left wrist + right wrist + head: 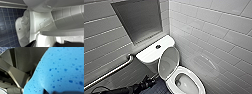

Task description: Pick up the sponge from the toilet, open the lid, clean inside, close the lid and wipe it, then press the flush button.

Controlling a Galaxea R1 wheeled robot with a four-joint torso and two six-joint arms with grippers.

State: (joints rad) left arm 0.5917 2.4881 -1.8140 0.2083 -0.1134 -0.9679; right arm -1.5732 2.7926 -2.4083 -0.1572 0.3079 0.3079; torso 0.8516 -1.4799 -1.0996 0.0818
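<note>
Standing open in a tiled corner, the white glossy ceramic toilet [197, 83] has its white oval hinged lid [169, 62] raised and leaning back against the rounded rectangular tank [149, 55]. The tank's flat top carries a small round dark flush button [158, 46]. Pale oblong wall tiles [214, 30] line both sides of the corner. A grey recessed panel [140, 18] sits above the tank, and a slanting metal grab bar [111, 72] runs along the wall to the left. The floor of small dark blue square tiles [6, 25] meets the toilet's shiny pedestal, which the left wrist view sees from low down and close by. The robot's dark left gripper [148, 82] reaches in low from the left, just beside the bowl and below the tank; how far it is open cannot be told. The bright blue, pore-flecked soft sponge [60, 69] is off the toilet and in the clasp of the right gripper [56, 92], closed against it, with dark robot parts and a sliver of blue floor alongside.
</note>
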